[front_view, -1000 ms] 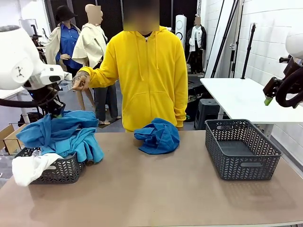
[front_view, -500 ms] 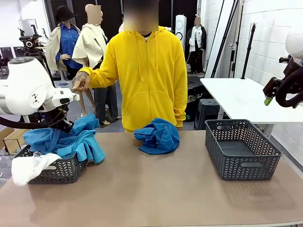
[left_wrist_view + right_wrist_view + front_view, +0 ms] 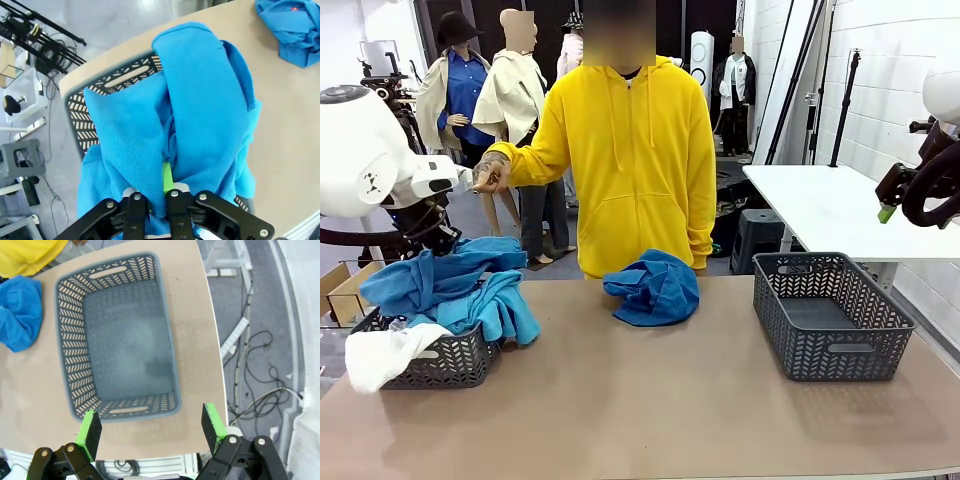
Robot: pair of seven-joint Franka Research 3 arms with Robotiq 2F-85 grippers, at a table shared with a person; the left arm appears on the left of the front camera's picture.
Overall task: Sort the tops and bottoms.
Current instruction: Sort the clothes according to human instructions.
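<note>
On the tabletop [image 3: 650,400] I have a full basket [image 3: 445,362] far left and an empty basket [image 3: 832,315] right. My left jaws [image 3: 159,187] pinch the blue garment [image 3: 450,285] lying heaped over the left basket. My right jaws [image 3: 152,427] hang wide over the empty basket.
</note>
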